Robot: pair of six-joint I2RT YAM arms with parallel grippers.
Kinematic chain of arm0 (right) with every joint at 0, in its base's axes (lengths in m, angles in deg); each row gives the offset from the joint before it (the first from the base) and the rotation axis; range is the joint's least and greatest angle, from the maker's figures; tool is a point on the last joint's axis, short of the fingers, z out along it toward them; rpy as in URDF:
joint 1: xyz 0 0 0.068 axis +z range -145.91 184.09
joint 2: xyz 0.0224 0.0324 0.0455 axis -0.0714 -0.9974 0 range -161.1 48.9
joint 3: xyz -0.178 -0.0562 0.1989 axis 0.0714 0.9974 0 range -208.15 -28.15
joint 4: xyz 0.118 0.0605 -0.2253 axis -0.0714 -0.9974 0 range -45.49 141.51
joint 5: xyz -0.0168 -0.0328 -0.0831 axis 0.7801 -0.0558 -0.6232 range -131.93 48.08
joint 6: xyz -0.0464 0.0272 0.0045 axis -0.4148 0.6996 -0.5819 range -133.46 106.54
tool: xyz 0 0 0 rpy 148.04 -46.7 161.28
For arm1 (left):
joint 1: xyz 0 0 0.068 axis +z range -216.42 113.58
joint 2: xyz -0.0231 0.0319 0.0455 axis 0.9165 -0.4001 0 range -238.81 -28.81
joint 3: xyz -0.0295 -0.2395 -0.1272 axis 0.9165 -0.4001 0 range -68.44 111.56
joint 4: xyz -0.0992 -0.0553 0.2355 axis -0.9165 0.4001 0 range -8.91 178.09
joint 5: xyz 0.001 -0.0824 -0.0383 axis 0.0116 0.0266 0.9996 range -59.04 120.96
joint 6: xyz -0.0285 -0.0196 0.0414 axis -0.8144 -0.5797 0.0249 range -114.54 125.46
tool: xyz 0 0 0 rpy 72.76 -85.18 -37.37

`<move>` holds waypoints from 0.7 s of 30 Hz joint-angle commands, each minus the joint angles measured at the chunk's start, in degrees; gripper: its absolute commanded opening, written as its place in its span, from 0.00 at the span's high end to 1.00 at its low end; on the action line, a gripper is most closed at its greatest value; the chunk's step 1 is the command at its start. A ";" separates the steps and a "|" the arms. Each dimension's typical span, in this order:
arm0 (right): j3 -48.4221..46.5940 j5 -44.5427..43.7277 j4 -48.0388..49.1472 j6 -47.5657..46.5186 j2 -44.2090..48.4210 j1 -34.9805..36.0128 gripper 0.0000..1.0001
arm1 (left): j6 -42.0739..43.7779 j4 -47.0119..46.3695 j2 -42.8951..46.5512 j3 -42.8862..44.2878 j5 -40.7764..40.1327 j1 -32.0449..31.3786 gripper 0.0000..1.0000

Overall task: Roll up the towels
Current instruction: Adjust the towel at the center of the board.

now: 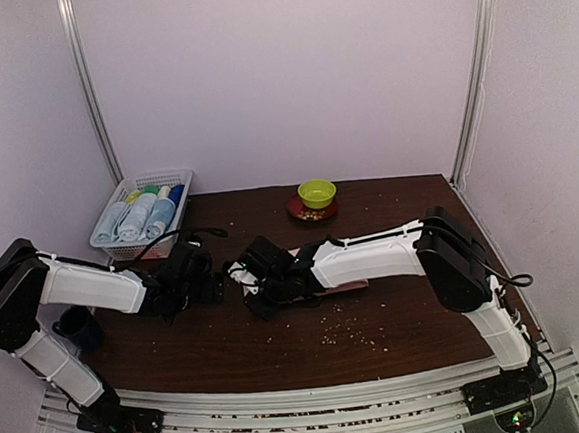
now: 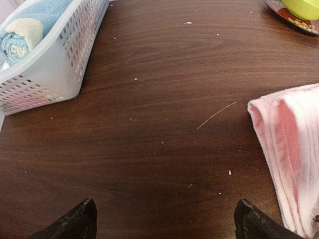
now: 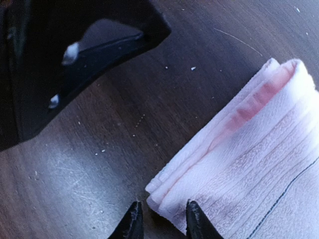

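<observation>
Folded pale pink terry towel (image 3: 249, 164) lies flat on the dark brown wooden table (image 2: 159, 99), near its centre, mostly under my right arm. My right gripper (image 3: 160, 224): jaws nearly together at the towel's folded corner, cloth between them; can't tell if it's pinched. My left gripper (image 2: 164, 226): jaws wide apart over bare wood, towel edge just beside. The towel looks light, soft and floppy, and its layers would likely slide. Best to take the whole stacked corner.

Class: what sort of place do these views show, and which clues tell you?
Probably a robot test cell: a white left arm and right arm bolted by a dark wooden table, plain pale walls close around, and a white plastic mesh basket of rolled towels as props.
</observation>
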 commanded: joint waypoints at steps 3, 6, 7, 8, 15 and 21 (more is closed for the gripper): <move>1.52 2.16 0.75 -0.51 4.34 0.69 0.55 | 0.49 -0.38 -0.34 1.52 -0.76 0.09 0.02; 5.86 1.30 1.62 -0.78 9.42 0.35 0.40 | 0.59 -0.17 0.44 1.34 -1.47 0.09 0.02; 7.95 0.67 2.63 -0.40 11.49 0.05 0.33 | 0.61 -0.23 0.77 1.20 -1.76 0.11 0.02; 10.49 0.19 3.70 0.08 13.66 -0.45 0.26 | 0.68 -0.18 1.08 1.11 -1.89 0.07 0.02; 30.68 1.82 16.76 9.07 29.80 -9.73 0.00 | 2.69 -2.71 3.83 -0.43 -3.43 0.07 0.02; 42.31 10.03 28.74 15.87 35.58 -20.02 0.00 | 1.89 -3.51 2.44 5.68 5.55 0.08 0.02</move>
